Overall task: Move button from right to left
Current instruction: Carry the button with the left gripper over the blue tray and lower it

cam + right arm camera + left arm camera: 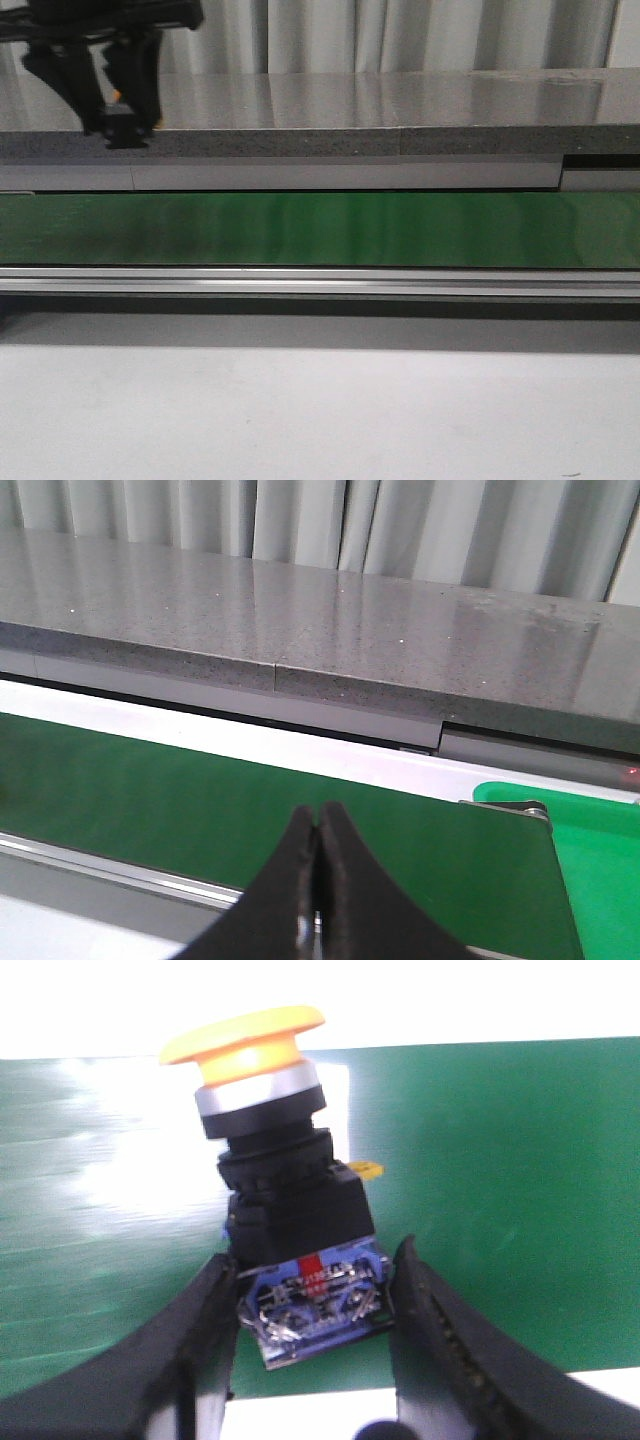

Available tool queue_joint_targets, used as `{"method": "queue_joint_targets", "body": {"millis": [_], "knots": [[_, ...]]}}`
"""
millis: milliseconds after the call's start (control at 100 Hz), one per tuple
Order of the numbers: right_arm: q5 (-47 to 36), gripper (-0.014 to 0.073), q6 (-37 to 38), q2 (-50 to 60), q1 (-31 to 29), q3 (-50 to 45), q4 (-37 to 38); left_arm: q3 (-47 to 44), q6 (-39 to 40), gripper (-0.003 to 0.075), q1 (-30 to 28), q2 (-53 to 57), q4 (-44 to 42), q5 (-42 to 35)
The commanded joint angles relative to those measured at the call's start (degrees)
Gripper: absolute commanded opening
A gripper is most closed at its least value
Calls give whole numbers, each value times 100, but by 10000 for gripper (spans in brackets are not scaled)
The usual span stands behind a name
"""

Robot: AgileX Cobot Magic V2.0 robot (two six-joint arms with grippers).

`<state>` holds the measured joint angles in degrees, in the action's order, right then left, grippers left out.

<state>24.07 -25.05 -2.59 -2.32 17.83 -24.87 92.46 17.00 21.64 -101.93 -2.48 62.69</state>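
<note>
The button point(270, 1160) has a round orange-yellow cap, a silver ring, a black body and a blue terminal base. My left gripper point(315, 1265) is shut on its base, one black finger on each side, and holds it tilted above the green belt point(500, 1210). In the front view my left gripper point(125, 125) hangs high at the far left, over the grey ledge. My right gripper point(318, 815) is shut and empty above the green belt point(150, 800). It does not show in the front view.
A green conveyor belt point(320, 228) runs across the front view, with a metal rail point(320, 282) in front and a grey stone ledge point(350, 110) behind. A white table surface point(320, 420) lies nearest. A bright green tray corner point(590, 850) sits past the belt's end.
</note>
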Motion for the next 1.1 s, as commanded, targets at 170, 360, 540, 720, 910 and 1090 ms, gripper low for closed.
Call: {"method": "queue_joint_targets", "body": {"millis": [170,360,540,720,910,1090], "knots": [[-405,-67,-35,-47,6,143,-100,164,-1047,151,-1181,684,-72,498],[-405,-67,-35,-47,6,143,-100,153,-1618,150,-2069,684,-61,580],[-405,-67,-35,-47,6,143,-100,129,-2136,150,-2862,674,166,593],[-405,-67,-35,-47,6,143,-100,-40,-2833,151,-3559,652,683,515],[-405,-67,-35,-47,6,143,-100,-498,-3505,151,-4029,539,816,54],[-405,-67,-35,-47,6,143,-100,-850,-3980,150,-4147,228,651,-198]]}}
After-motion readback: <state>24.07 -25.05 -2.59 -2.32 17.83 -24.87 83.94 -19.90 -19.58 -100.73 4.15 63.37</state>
